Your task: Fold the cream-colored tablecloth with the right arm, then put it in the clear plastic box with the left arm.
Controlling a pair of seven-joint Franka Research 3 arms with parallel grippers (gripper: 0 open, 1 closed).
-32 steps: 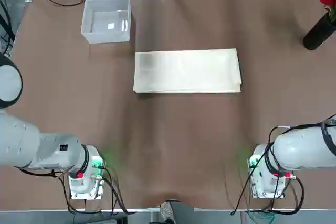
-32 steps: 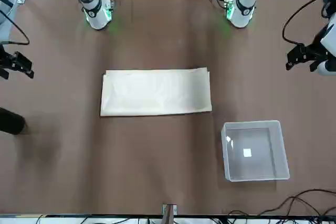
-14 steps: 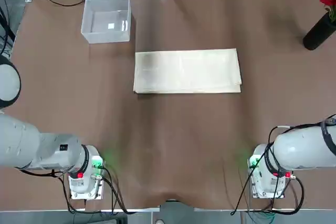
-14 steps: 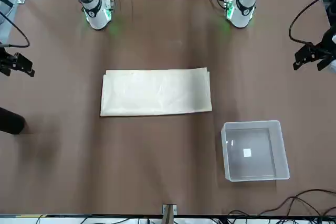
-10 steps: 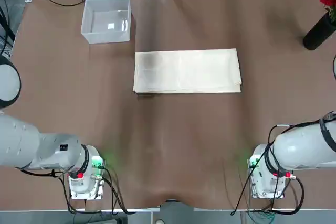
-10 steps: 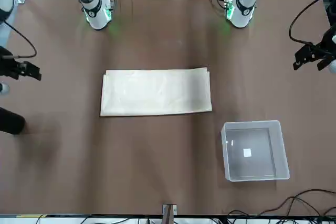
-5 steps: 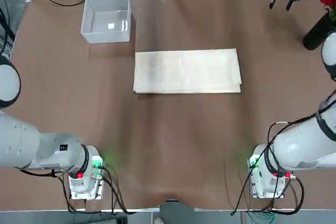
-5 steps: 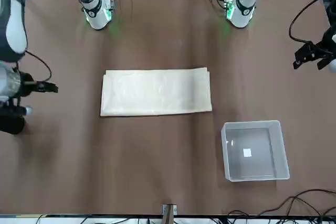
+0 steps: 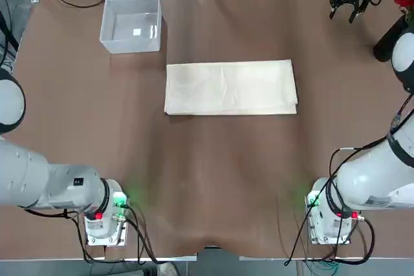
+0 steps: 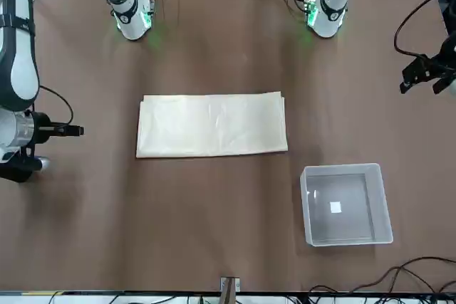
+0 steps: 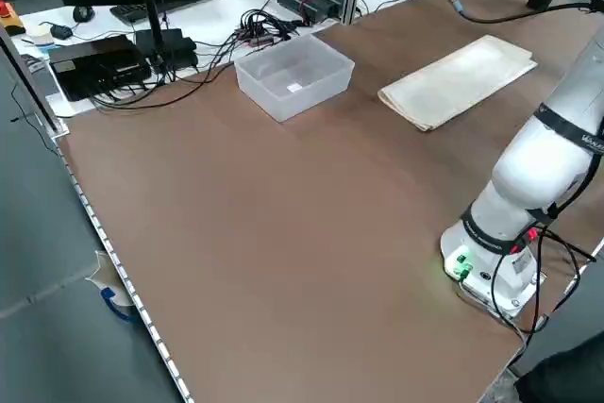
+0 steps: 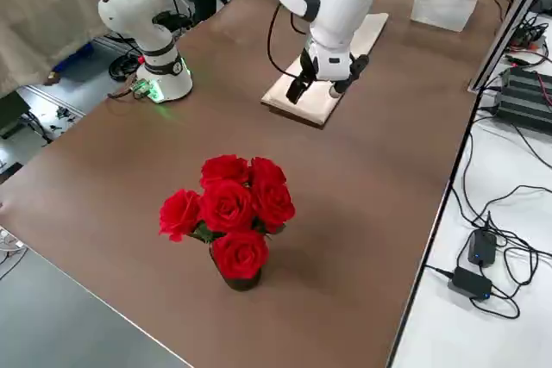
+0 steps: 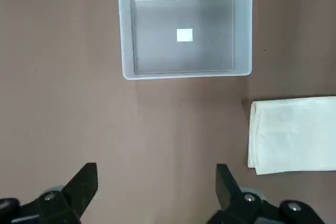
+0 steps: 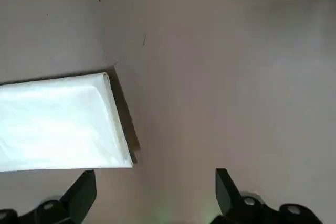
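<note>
The cream-colored tablecloth (image 9: 231, 87) lies flat in a folded, layered rectangle at the middle of the table (image 10: 212, 124). The clear plastic box (image 9: 131, 22) stands empty at the far left corner (image 10: 346, 204). My right gripper (image 9: 343, 11) hangs open high above the table's far right, beyond the cloth's right end (image 12: 326, 75). Its wrist view shows the cloth's right end (image 14: 58, 124) below open fingers. My left gripper (image 10: 420, 87) hovers open high at the left side. Its wrist view looks down on the box (image 13: 185, 27) and the cloth's left end (image 13: 294, 135).
A dark vase of red roses (image 12: 228, 213) stands at the table's right far edge (image 9: 394, 40), close to the right arm. Cables and power bricks (image 12: 474, 256) lie on the white surface beyond the far edge. Brown table surface surrounds the cloth.
The right arm has lowered its gripper toward the table. The left arm, the cloth and the box have stayed put.
</note>
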